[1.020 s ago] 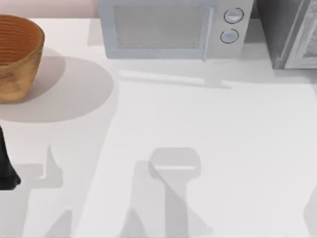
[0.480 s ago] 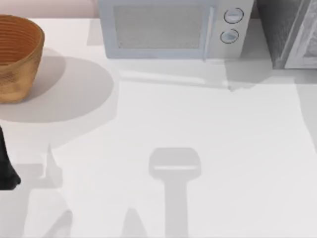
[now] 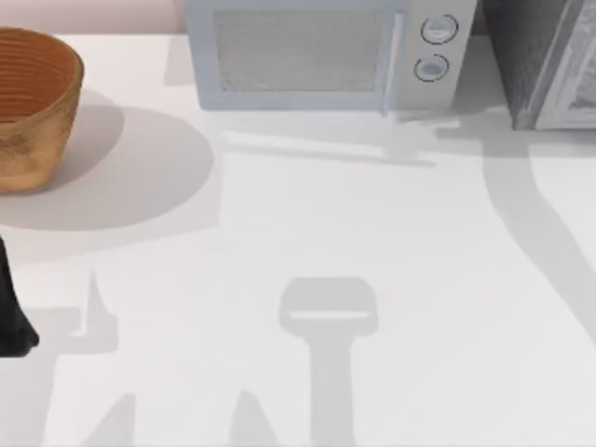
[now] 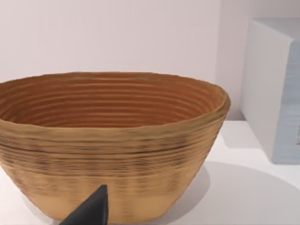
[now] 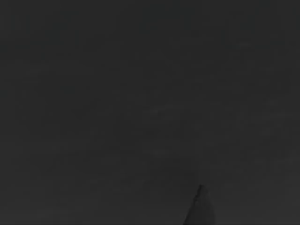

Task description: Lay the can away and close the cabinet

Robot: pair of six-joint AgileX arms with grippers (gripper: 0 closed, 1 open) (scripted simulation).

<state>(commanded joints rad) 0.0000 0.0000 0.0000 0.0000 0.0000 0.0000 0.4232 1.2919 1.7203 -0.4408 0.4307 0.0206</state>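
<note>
Cabinet, the large dark grey speckled box with pale framed door (image 3: pixel 549 65), is seen at the table's far right corner; can location and both grippers' opening cannot be told, right wrist view dark, so the door should be pushed squarely shut.

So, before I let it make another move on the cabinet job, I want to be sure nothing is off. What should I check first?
1. Cabinet in place at the table's far right corner, beside the microwave: ok.
2. Cabinet door shut: cannot tell.
3. Can stowed inside: cannot tell.
4. Right wrist view usable for guidance: not ok, it is dark.
5. Left arm parked at the table's left edge, away from the cabinet: ok.
6. Basket at far left, out of the way: ok.
</note>
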